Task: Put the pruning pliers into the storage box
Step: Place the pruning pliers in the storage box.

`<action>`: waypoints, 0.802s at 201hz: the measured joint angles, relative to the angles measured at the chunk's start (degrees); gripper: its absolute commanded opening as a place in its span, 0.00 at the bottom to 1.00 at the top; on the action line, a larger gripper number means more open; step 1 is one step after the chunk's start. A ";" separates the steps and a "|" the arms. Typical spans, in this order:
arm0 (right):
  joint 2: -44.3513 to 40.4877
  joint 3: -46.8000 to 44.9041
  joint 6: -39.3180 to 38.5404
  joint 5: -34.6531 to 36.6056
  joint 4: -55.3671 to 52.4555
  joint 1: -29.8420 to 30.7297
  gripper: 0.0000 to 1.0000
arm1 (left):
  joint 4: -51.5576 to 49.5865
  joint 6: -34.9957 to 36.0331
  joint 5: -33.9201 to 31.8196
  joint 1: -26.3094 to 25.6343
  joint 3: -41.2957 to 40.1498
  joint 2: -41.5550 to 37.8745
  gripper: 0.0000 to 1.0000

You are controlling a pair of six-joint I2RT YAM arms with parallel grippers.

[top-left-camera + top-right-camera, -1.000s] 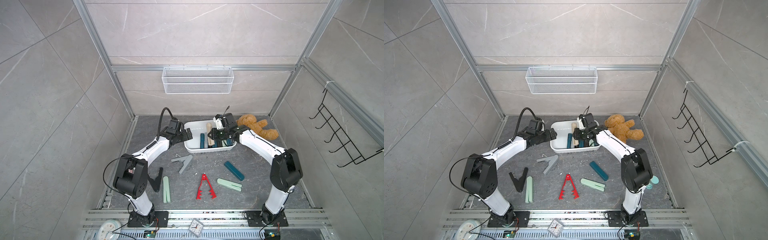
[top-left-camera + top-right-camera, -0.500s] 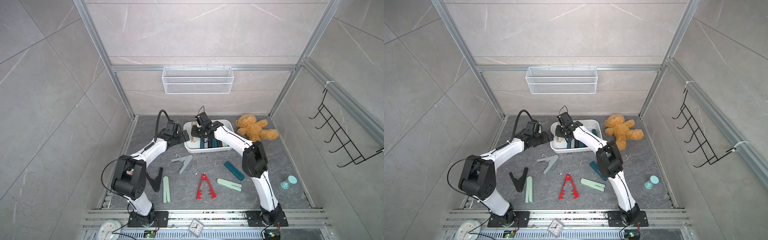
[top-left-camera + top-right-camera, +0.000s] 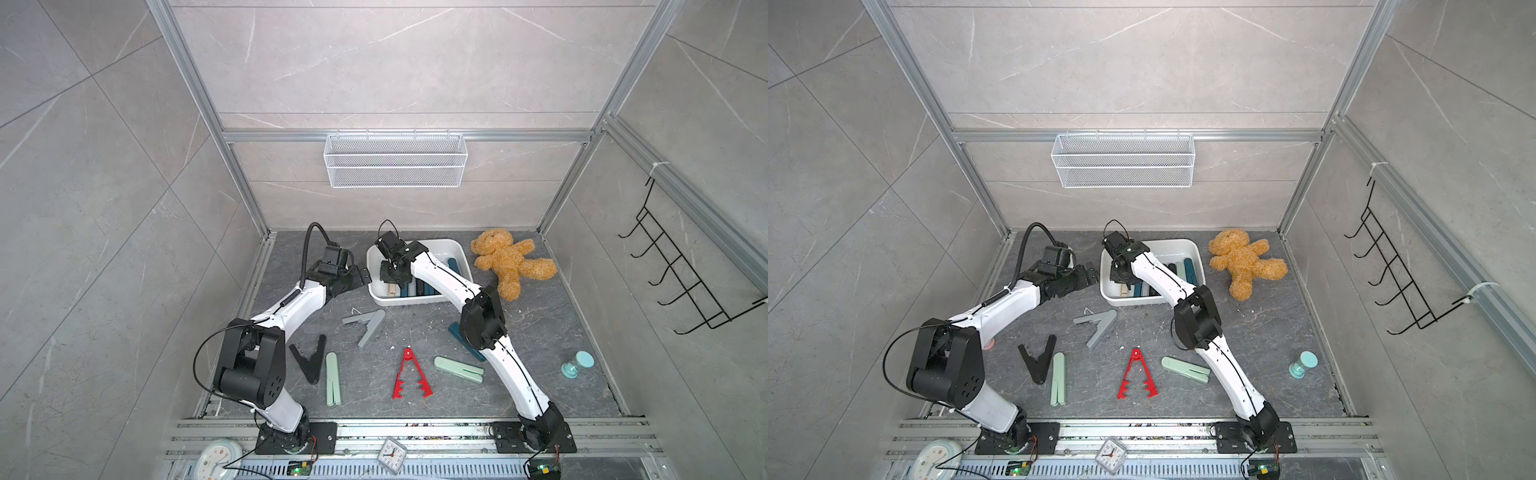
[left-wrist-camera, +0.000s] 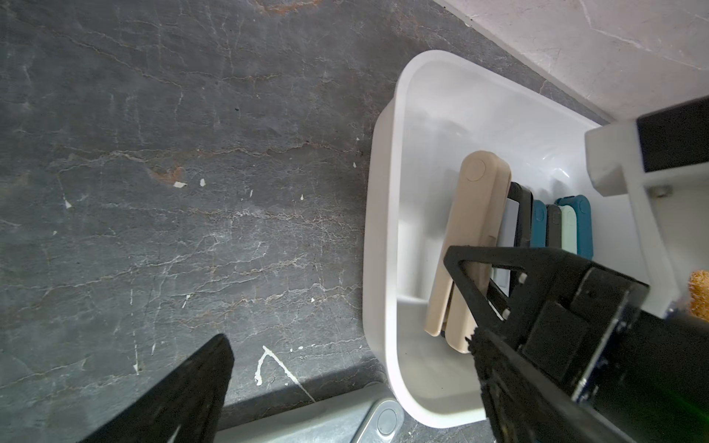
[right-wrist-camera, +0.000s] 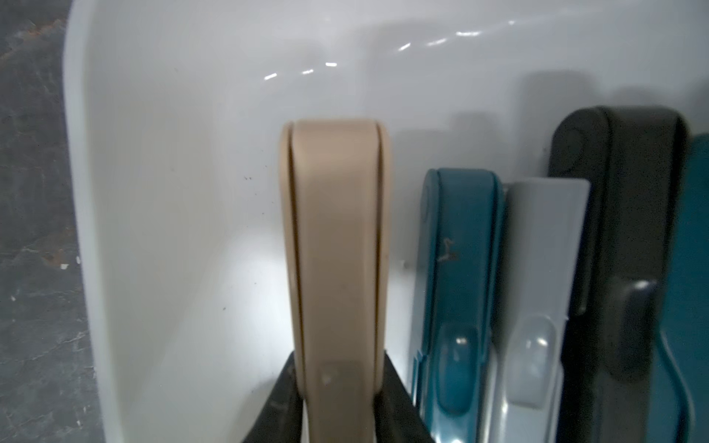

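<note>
Teddy bear (image 3: 509,259) lies sprawled — white mesh basket (image 3: 395,162) hangs above.

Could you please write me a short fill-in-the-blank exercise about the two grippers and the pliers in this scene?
1. The right gripper holds the beige pliers inside the ___ storage box.
2. The left gripper, beside the storage box, is ___.
3. The toothed pliers on the floor are ___.
4. The mint green pliers on the floor number ___.

Missing words: white; open; red; two.
</note>
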 measured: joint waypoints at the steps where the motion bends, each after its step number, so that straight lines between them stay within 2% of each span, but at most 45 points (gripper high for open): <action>1: 0.00 0.00 0.00 0.04 -0.11 0.02 0.26 | 0.00 -0.02 0.00 0.02 -0.02 0.00 1.00; 161: 1.77 -0.83 0.63 2.47 -3.23 0.48 0.38 | -0.02 0.00 0.48 0.04 -0.13 -0.04 1.00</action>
